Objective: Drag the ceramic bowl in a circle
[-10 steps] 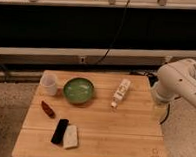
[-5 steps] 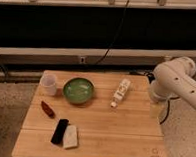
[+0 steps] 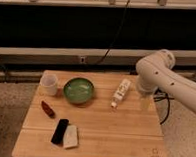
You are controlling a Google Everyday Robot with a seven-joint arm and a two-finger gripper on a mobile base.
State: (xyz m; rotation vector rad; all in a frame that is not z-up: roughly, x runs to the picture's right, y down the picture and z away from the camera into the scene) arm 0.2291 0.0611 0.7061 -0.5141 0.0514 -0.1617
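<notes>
The ceramic bowl (image 3: 79, 90) is round, shallow and green with a paler inside. It sits upright on the wooden table (image 3: 103, 133), left of centre and right beside a small white cup (image 3: 49, 83). My white arm (image 3: 159, 72) reaches in from the right. My gripper (image 3: 143, 97) hangs below the arm's bend over the table's right edge, well to the right of the bowl and apart from it.
A white bottle (image 3: 120, 92) lies on its side between the bowl and my arm. A red-brown object (image 3: 47, 109), a black bar (image 3: 59, 131) and a white packet (image 3: 71, 136) lie at the front left. A dark cable (image 3: 114, 39) hangs behind the table.
My arm has moved leftward, in over the table's right edge. The bowl and the other objects have not moved.
</notes>
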